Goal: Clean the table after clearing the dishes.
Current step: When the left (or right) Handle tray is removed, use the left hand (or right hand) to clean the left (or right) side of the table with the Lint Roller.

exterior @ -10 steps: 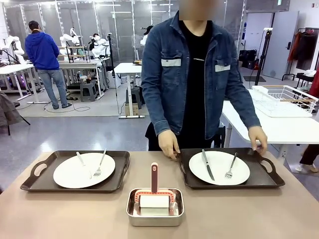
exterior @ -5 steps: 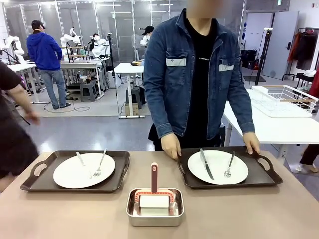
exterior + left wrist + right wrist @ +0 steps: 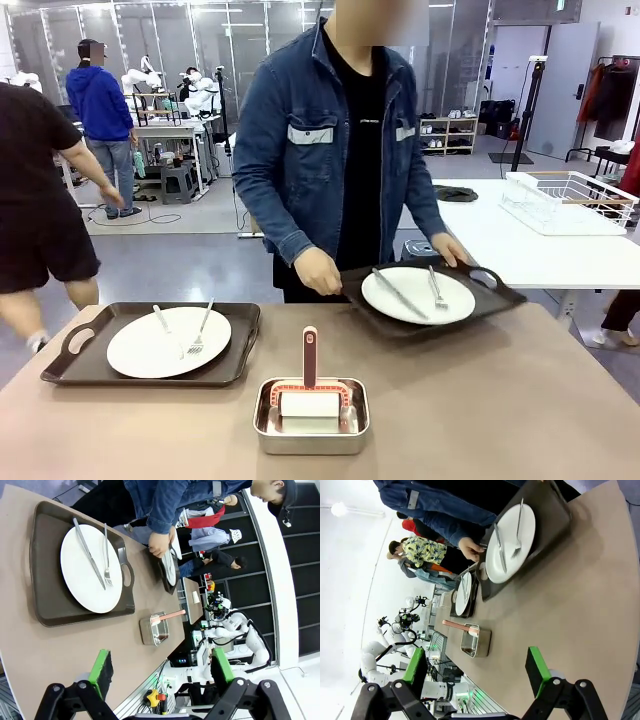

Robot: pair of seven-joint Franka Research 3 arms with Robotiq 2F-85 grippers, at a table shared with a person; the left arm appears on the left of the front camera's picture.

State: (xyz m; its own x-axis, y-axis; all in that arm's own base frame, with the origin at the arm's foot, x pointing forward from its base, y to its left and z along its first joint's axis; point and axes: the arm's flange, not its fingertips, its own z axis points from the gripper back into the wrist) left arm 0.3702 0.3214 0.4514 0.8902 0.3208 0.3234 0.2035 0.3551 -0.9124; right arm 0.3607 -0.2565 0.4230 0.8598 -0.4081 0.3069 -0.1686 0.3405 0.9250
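Right tray (image 3: 355, 288) now aloft above tan table (image 3: 520, 420) (busy lab (image 3: 170, 130) behind)

— What lies ahead of the left gripper (image 3: 161, 672)?
— Its green pads (image 3: 102, 671) stand wide apart with nothing between them, over the tan table (image 3: 30, 645). Just ahead of the gap sits a steel pan (image 3: 155, 634) with a pink-handled brush (image 3: 170, 615) in it.
— And farther out?
— Ahead of the finger on the view's left, a dark brown tray (image 3: 47, 600) holds a white plate (image 3: 87, 575) with a knife (image 3: 89, 552) and fork (image 3: 107, 555). Beyond the pan, a person's hand (image 3: 160, 544) in a denim sleeve (image 3: 160, 505) grips a second tray (image 3: 163, 574), seen nearly edge-on.
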